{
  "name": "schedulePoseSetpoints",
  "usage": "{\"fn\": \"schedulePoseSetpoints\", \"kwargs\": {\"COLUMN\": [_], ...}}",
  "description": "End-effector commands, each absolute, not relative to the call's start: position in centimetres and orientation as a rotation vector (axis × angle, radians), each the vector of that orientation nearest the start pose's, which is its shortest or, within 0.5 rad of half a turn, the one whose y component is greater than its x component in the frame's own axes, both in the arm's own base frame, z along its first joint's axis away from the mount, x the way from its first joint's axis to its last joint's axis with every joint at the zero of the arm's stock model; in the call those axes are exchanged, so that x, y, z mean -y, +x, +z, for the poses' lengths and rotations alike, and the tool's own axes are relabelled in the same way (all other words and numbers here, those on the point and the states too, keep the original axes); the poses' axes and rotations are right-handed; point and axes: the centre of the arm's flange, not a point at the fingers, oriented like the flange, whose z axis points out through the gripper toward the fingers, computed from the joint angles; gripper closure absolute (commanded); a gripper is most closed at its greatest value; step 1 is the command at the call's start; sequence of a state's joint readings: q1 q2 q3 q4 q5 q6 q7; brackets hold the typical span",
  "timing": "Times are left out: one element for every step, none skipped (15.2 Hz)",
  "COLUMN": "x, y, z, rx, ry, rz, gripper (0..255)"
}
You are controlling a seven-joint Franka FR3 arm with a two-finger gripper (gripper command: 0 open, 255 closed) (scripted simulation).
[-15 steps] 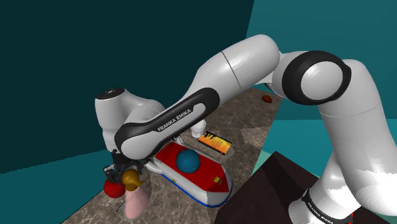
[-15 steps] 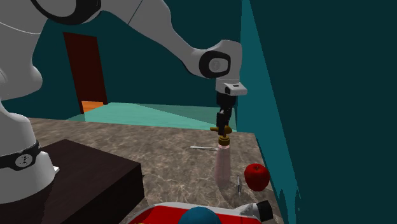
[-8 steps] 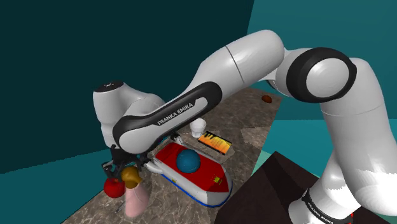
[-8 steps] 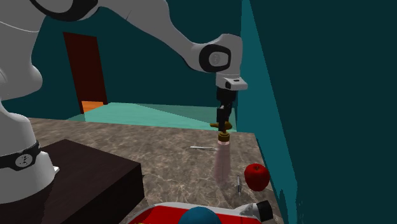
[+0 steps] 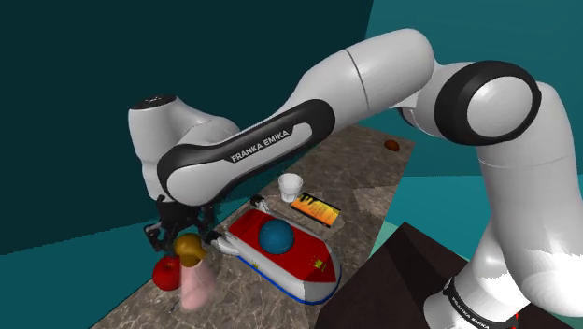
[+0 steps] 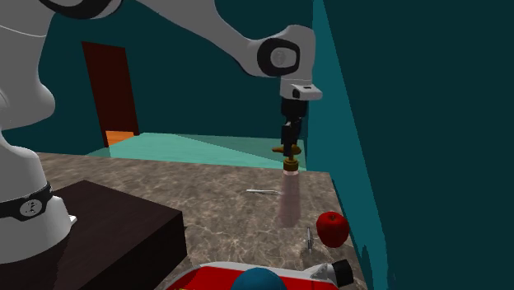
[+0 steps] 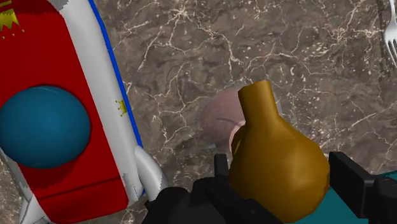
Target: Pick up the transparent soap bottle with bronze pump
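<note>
Our gripper (image 6: 289, 145) clasps the bronze pump (image 7: 277, 168) of the pinkish see-through soap bottle (image 6: 287, 198), which hangs upright beside the red apple (image 6: 331, 228), seemingly just clear of the marble counter (image 6: 206, 198).

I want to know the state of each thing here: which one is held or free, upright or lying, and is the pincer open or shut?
pincer: shut on the soap bottle's pump.
soap bottle: upright, held by its pump.
apple: free, resting on the counter.
big red toy: free, resting on the counter.
cup: free, upright.
fork: free, lying flat.
</note>
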State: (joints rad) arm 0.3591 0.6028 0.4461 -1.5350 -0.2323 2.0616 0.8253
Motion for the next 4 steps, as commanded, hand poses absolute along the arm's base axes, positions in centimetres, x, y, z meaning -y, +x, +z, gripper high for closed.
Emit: {"fn": "schedulePoseSetpoints", "kwargs": {"x": [-45.87, -45.87, -45.87, -45.87], "y": [52.42, 52.42, 52.42, 52.42], "z": [33.8, 34.33, 34.41, 34.41], "rx": [0.038, 0.038, 0.038, 0.038], "ry": [-3.12, -3.12, -3.12, -3.12], "rz": [0.064, 0.064, 0.064, 0.064], "gripper": [255, 255, 255, 255]}}
